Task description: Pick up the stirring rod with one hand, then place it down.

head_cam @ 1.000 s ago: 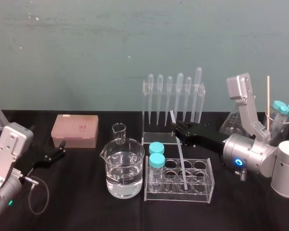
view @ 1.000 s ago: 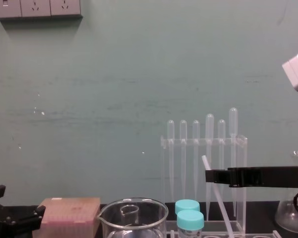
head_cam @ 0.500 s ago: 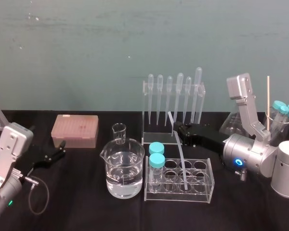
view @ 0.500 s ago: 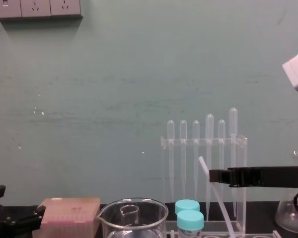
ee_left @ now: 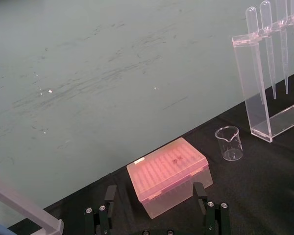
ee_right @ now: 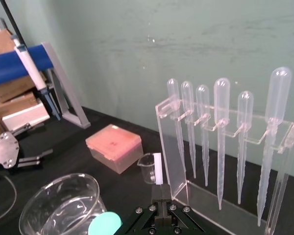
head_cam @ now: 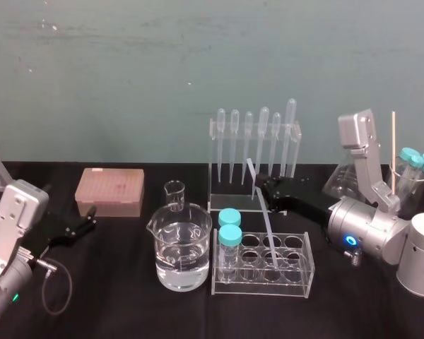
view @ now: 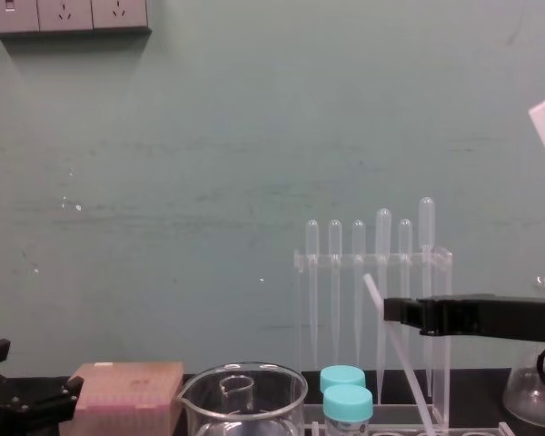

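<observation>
Right gripper (head_cam: pixel 266 191) reaches in from the right at mid height, just in front of the pipette stand (head_cam: pixel 214 166). Its jaws are pinched narrow on the stirring rod (head_cam: pixel 263 212), gripping it near the upper end, with a short white stub sticking up past the jaws in the right wrist view. The rod is tilted, with its top leaning toward the robot's left and the stand. Its lower end is down inside a front-row hole of the clear tube rack (head_cam: pixel 297 279); can't tell if it touches the rack floor. Two teal-capped tubes (head_cam: pixel 230 236) stand at the rack's left end, and a beaker (head_cam: pixel 183 247) of water sits just left of the rack. Left gripper (head_cam: pixel 90 217) is parked low on the black table (head_cam: pixel 113 296) at far left, its fingers (ee_left: pixel 110 193) spread wide, with a pink box (head_cam: pixel 110 191) just beyond it.
</observation>
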